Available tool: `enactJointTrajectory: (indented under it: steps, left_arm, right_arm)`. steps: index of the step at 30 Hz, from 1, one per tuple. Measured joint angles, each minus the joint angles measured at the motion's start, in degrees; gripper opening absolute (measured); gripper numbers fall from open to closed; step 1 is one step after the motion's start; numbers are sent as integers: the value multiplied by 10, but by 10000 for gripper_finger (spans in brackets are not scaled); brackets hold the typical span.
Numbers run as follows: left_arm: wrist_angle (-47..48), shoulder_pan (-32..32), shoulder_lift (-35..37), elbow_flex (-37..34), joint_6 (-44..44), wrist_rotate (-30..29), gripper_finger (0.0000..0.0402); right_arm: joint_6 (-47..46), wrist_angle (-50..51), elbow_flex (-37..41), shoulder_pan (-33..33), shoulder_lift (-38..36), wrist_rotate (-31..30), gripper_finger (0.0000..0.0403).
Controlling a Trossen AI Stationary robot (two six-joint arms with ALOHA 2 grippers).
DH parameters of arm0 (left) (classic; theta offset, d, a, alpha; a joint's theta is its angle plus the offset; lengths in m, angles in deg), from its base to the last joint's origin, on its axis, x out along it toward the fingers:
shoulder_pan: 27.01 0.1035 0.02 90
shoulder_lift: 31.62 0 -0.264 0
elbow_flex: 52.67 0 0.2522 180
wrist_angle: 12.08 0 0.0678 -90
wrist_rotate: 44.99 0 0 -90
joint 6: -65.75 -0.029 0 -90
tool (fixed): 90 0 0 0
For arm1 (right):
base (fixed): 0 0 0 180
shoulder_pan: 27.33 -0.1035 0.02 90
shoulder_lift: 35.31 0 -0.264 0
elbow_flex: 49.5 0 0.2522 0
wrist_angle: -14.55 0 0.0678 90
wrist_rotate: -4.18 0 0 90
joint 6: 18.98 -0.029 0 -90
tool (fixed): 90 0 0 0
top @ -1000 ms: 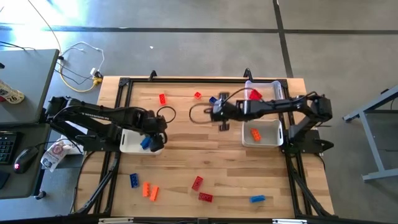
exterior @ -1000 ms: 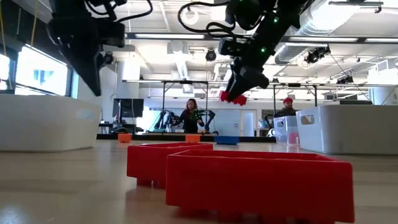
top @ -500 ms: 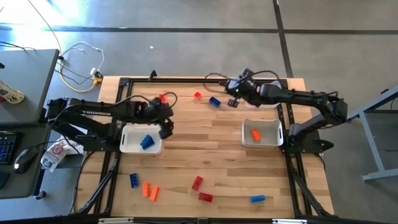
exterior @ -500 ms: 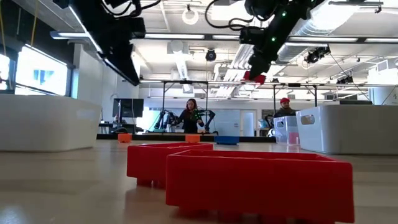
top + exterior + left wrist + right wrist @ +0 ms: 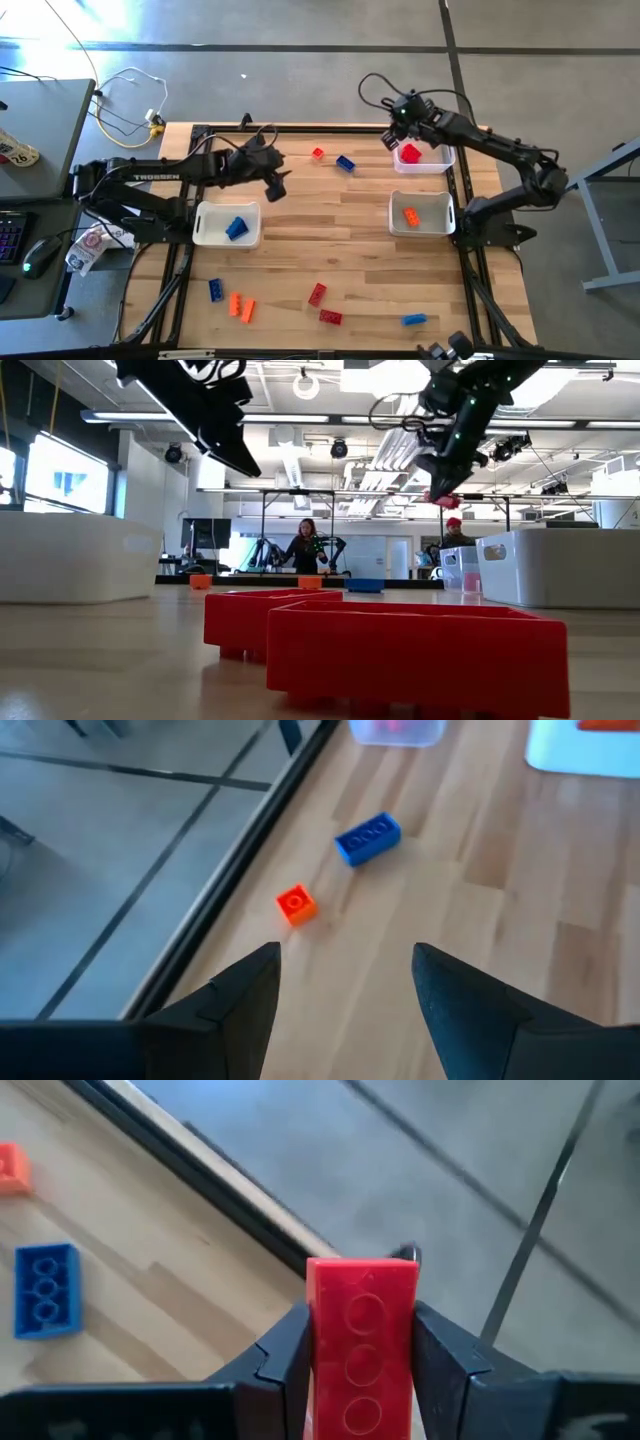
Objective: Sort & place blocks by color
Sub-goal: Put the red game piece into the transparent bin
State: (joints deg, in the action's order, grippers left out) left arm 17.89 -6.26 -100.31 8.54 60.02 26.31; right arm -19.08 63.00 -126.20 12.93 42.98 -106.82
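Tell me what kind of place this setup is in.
Probably a robotics lab: open ceiling with ducts, another robot arm rig and people behind the wooden table, and a keyboard and mouse alongside.

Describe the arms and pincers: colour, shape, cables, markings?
Both arms are black, slim and jointed. The left arm bears white lettering along its link; the right arm has a black cable looping near its wrist. Each ends in a two-finger pincer, left pincer and right pincer, with dark, wedge-shaped fingers.
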Motion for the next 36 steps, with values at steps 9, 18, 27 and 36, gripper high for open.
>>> enactJointTrajectory:
  steps: [9,18,27,36]
  left_arm:
    - [-11,38,0,0,10,1,211]
    - [8,53,0,0,16,14,211]
    - [12,107,0,0,106,14,211]
    - [41,158,-8,0,222,16,211]
  right_arm:
    - [-24,54,0,60,38,60,111]
    - [-51,109,0,79,81,66,111]
    - [-56,118,0,79,131,67,111]
    - [-55,119,0,79,162,73,111]
